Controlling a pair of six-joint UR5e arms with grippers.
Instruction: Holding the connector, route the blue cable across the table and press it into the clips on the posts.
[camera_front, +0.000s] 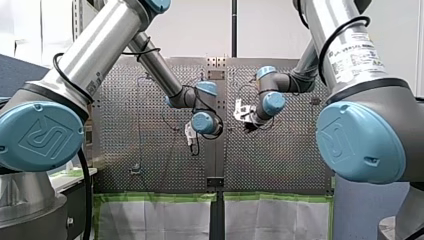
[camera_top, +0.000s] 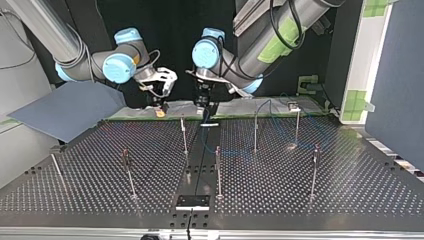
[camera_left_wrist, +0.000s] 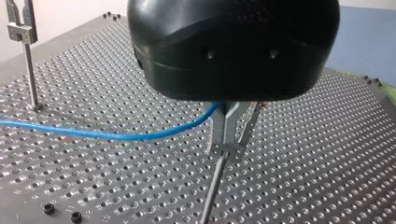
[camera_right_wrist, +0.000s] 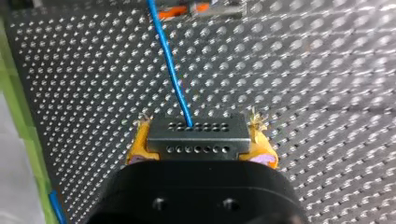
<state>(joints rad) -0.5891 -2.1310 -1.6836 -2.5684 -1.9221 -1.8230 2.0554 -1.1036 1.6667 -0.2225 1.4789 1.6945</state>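
In the left wrist view, my left gripper (camera_left_wrist: 232, 122) has its thin metal fingers shut on the blue cable (camera_left_wrist: 116, 136), just above a clip (camera_left_wrist: 228, 152) on a slim post. From the fingers the cable trails sideways over the perforated table. In the right wrist view, my right gripper's (camera_right_wrist: 201, 145) yellow pads are shut on a grey connector (camera_right_wrist: 198, 137), and the blue cable (camera_right_wrist: 169, 65) runs straight ahead out of it. In the top view both grippers hang close together at the table's far edge, my right gripper (camera_top: 160, 111) at the left and my left gripper (camera_top: 203, 102) beside it.
Several thin posts (camera_top: 217, 170) with clips stand across the perforated table (camera_top: 300, 200) in the top view. A small black plate (camera_top: 192, 201) sits at the near middle edge. A grey-blue panel (camera_top: 65, 112) leans at that view's left. Another post (camera_left_wrist: 29, 70) stands beside my left gripper.
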